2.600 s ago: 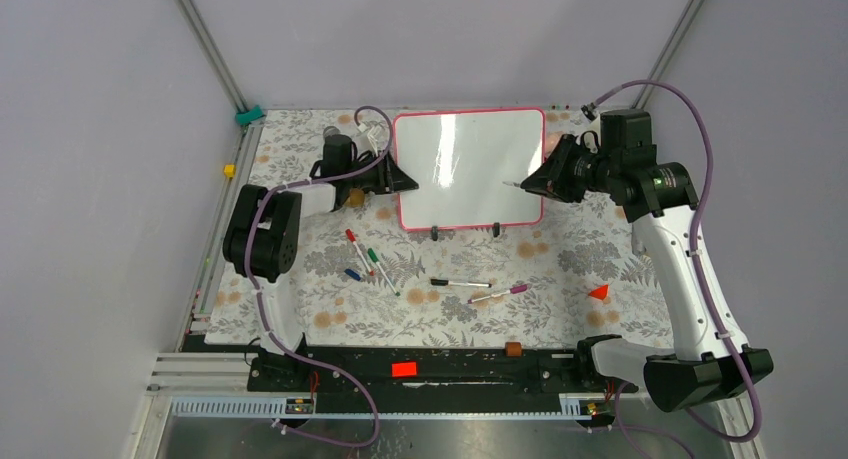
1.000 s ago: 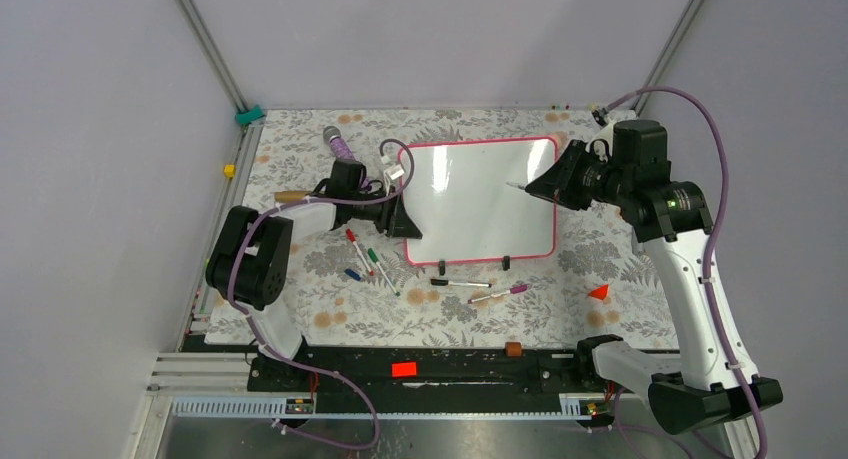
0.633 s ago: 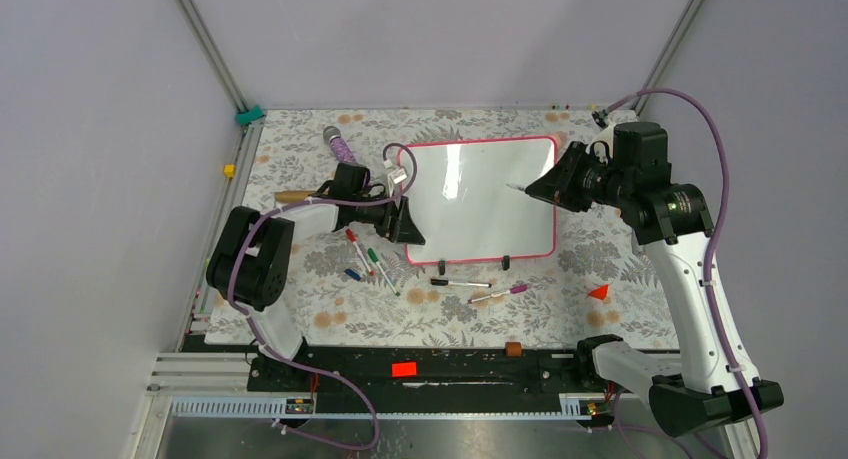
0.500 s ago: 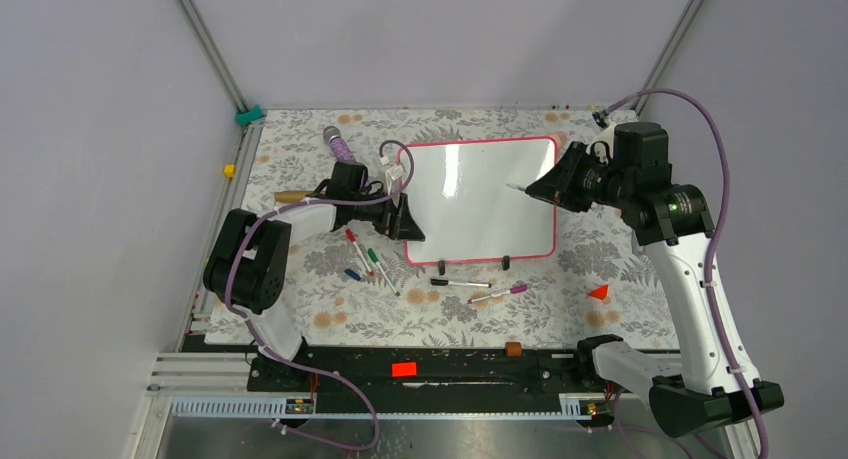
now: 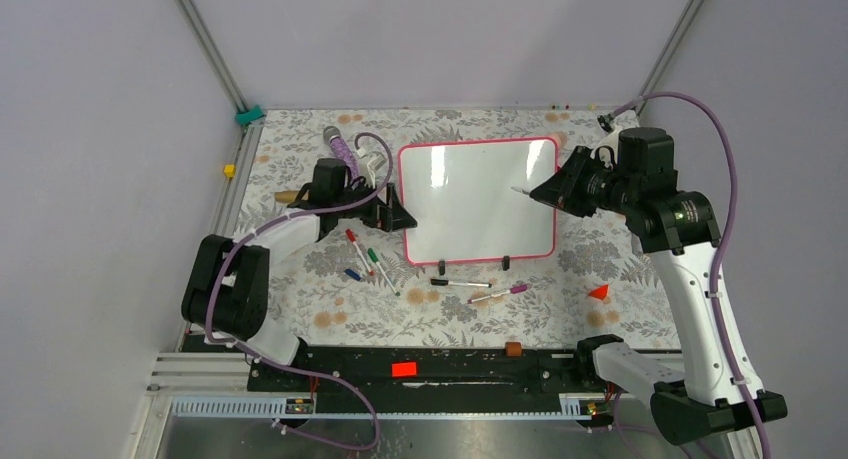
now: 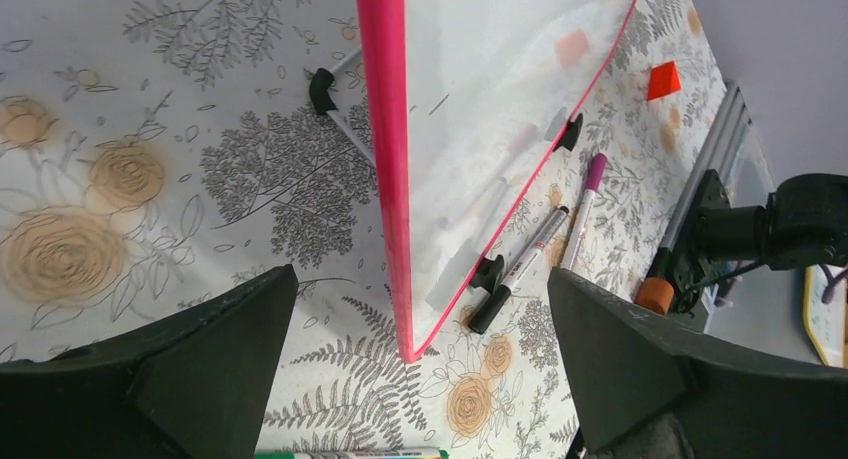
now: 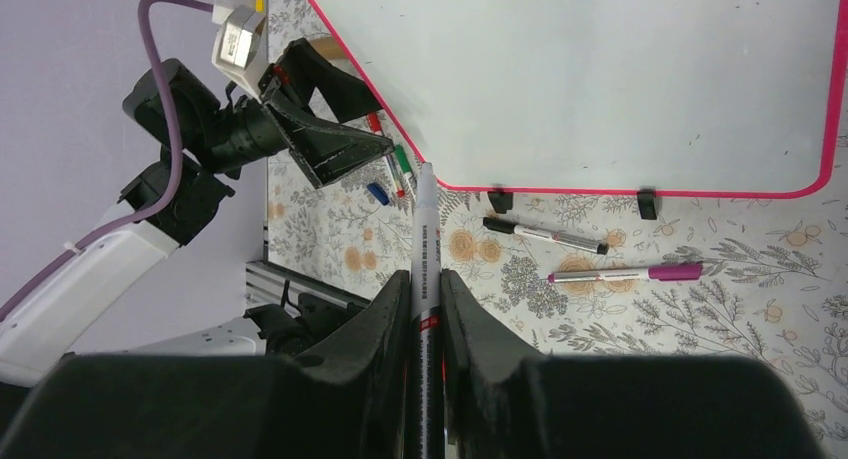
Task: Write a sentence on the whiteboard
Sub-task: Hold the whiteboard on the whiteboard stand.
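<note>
The whiteboard (image 5: 478, 201) is blank, with a pink rim, and is propped on two black clip feet (image 5: 505, 263) in the middle of the flowered table. My left gripper (image 5: 400, 217) stands open just left of the board's left edge. In the left wrist view the pink rim (image 6: 385, 129) runs ahead of the left gripper (image 6: 420, 279), touching neither finger. My right gripper (image 5: 548, 191) hovers at the board's right edge, shut on a marker (image 5: 520, 190) whose tip points at the board. The right wrist view shows that marker (image 7: 425, 209) clamped in the right gripper (image 7: 427, 279), pointing toward the whiteboard (image 7: 600, 79).
Red (image 5: 355, 241) and green (image 5: 378, 264) markers and a blue (image 5: 352, 274) marker cap lie in front of the left gripper. A black marker (image 5: 460, 282) and a magenta one (image 5: 497, 295) lie before the board's feet. An orange wedge (image 5: 598, 292) sits front right, and a purple object (image 5: 340, 144) back left.
The board came nearer and to the right. My left gripper then opened, let go of the board's left edge and drew back left. The right gripper still holds its marker.
</note>
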Controlling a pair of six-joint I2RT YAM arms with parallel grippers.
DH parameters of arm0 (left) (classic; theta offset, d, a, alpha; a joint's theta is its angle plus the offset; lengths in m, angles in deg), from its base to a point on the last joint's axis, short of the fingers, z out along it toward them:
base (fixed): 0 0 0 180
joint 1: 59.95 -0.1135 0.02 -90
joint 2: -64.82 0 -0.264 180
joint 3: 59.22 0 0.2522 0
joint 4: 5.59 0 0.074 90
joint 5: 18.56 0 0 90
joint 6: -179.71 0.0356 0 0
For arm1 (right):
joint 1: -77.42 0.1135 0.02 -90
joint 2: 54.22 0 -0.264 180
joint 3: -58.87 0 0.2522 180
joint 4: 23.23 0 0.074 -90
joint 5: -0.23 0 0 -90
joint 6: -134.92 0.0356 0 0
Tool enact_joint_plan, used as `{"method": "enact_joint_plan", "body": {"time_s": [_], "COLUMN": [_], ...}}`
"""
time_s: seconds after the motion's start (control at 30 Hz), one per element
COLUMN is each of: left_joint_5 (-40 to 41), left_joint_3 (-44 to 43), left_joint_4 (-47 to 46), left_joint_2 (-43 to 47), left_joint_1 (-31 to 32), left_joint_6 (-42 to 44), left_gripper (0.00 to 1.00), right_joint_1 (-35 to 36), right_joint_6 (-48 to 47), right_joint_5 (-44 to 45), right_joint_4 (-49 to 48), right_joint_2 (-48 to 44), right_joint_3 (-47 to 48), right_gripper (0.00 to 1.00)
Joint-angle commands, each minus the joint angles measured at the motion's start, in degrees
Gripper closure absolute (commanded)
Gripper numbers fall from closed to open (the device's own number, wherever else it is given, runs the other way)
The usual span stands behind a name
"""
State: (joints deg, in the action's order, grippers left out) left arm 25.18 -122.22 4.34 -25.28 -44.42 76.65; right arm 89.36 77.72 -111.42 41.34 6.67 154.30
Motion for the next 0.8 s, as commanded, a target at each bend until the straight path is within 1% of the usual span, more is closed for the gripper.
{"method": "enact_joint_plan", "body": {"time_s": [0.0, 0.2, 0.37, 0.53, 0.67, 0.77], "left_joint_5": [6.2, 13.2, 16.4, 21.4, 29.0, 34.4], "left_joint_3": [1.8, 3.3, -1.3, -2.1, -6.7, -8.4], "left_joint_4": [-3.9, -3.1, 2.7, 2.1, 10.3, 15.0], "left_joint_2": [6.3, 13.5, 14.7, 17.4, 16.6, 15.6], "left_joint_1": [0.0, 0.0, -0.1, -0.1, -0.5, -2.6], "left_joint_6": [-2.9, -7.3, -11.4, -13.9, -17.4, -21.2], "left_gripper": [0.01, 0.01, 0.01, 0.01, 0.01, 0.01], "right_joint_1": [0.3, 0.4, 0.4, 0.4, 0.4, 0.4], "right_joint_6": [-1.2, -2.2, -3.2, -3.8, -4.3, -4.3], "right_joint_5": [1.6, 2.4, 2.9, 2.4, 2.5, 2.6], "right_joint_4": [0.0, 0.6, 2.2, 3.4, 4.3, 4.3], "right_joint_2": [-1.0, -0.2, 1.1, 1.9, 1.8, 1.7], "right_joint_3": [0.2, 2.3, 5.8, 7.5, 7.8, 7.5], "right_gripper": [1.0, 1.0, 1.0, 1.0, 1.0, 1.0]}}
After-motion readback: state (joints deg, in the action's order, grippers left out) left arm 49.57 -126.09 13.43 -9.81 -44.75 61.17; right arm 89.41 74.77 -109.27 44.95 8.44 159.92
